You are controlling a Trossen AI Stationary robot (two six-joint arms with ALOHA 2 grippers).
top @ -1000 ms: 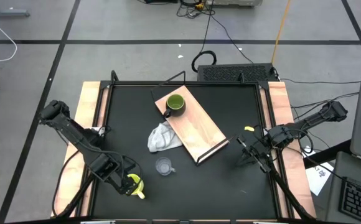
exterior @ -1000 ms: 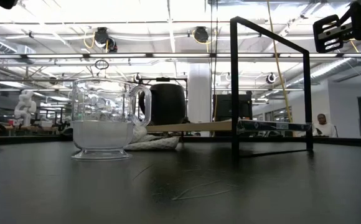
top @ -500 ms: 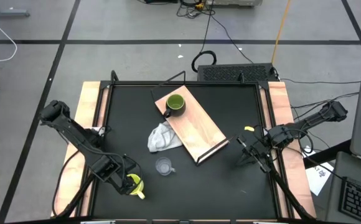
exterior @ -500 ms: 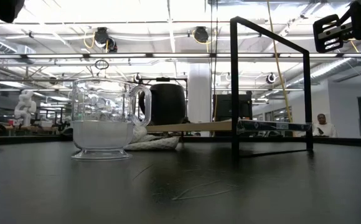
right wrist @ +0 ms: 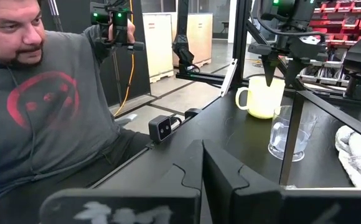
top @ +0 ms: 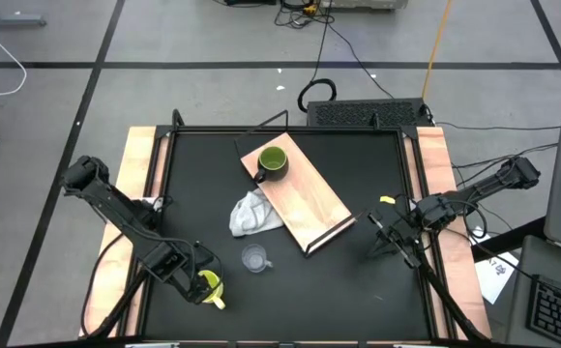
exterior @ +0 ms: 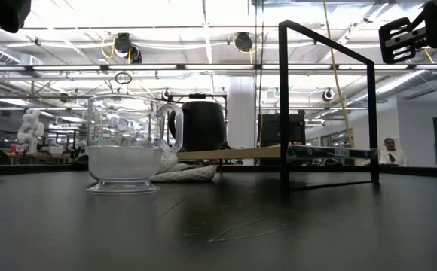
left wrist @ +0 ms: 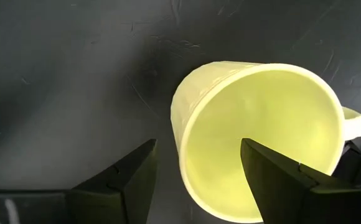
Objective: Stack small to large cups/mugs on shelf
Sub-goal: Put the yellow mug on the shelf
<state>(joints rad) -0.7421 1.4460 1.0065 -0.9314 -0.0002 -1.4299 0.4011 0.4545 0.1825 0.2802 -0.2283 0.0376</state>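
The yellow mug (top: 207, 284) stands upright on the black table near its near-left corner. My left gripper (left wrist: 199, 144) is open above it, one finger inside the mug (left wrist: 261, 143) and one outside its wall, touching neither side that I can see. The clear glass cup (top: 254, 258) stands on its base just right of it. The dark green mug (top: 273, 161) stands on the far end of the light-wood shelf (top: 310, 203). My right gripper (right wrist: 202, 155) is shut and holds nothing, near the table's right edge (top: 382, 235).
A crumpled white cloth (top: 251, 215) lies against the shelf's left side, between the glass cup and the green mug. The shelf's thin dark frame (exterior: 282, 98) rises at its near end. A person in a grey sweatshirt (right wrist: 37, 93) sits beyond the table's near-left side.
My left arm has come down a little over the yellow mug: more of it shows at the low view's top left corner. The mug, the other cups and the right arm have kept still.
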